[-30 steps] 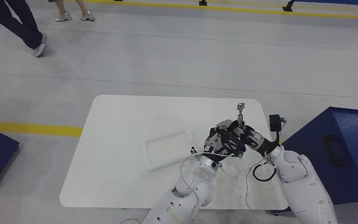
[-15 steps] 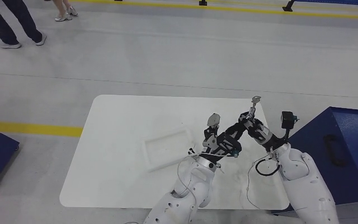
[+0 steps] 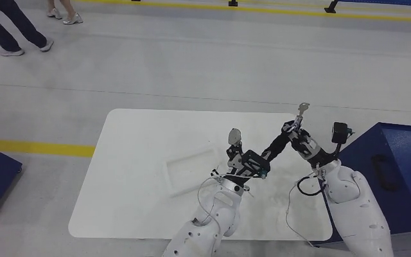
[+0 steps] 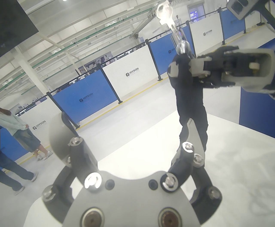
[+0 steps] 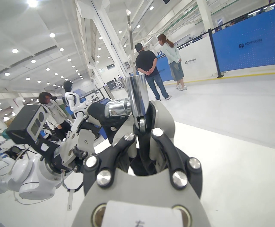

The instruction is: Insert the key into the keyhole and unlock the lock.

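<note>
The right gripper (image 5: 141, 117) is clamped on a small chrome lock (image 5: 137, 94), held up above the white table (image 3: 141, 167). A flat metal key (image 5: 129, 32) stands out of the lock's top end. The left gripper (image 4: 129, 133) is near it, fingers spread wide and empty. The lock looks hard, smooth and probably slippery. The thin key is best pinched by its flat head. The right wrist view shows the key edge-on, and the left wrist view shows its broad head.

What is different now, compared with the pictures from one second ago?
The two hands, close together before, drew apart. The left hand, now open, moved left. The right hand carried the lock to the right and farther out. The key stayed in the lock, which the right hand still grips.
</note>
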Controlling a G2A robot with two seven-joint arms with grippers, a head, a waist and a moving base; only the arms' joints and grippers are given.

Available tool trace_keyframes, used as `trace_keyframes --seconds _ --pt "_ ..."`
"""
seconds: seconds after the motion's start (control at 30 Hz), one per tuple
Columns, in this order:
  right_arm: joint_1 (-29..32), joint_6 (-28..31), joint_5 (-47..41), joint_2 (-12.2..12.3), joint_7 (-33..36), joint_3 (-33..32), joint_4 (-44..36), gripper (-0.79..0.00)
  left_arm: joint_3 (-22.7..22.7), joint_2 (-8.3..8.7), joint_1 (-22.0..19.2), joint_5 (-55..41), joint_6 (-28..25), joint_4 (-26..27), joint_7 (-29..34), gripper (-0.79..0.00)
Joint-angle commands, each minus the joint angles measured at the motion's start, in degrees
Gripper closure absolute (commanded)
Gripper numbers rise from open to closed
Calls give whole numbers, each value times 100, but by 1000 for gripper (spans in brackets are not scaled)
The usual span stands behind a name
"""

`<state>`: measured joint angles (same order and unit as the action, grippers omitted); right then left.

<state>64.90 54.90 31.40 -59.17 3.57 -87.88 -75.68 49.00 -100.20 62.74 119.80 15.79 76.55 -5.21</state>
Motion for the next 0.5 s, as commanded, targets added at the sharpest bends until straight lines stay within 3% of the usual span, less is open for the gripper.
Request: trace_keyframes --seconds 0.0,0.13,0.27,0.47 --pt "56 27 1212 11 -283 -110 -73 0 99 54 33 511 -180 204 235 -785" --pt "52 225 2572 52 -816 -276 -178 0 385 169 173 658 -1005 736 538 -785" --pt "134 205 4428 116 -1851 -413 -486 0 505 250 321 257 -2133 1141 454 -785" --pt "151 168 4591 121 -1977 -416 -502 0 511 256 315 269 -2195 1160 455 -785"
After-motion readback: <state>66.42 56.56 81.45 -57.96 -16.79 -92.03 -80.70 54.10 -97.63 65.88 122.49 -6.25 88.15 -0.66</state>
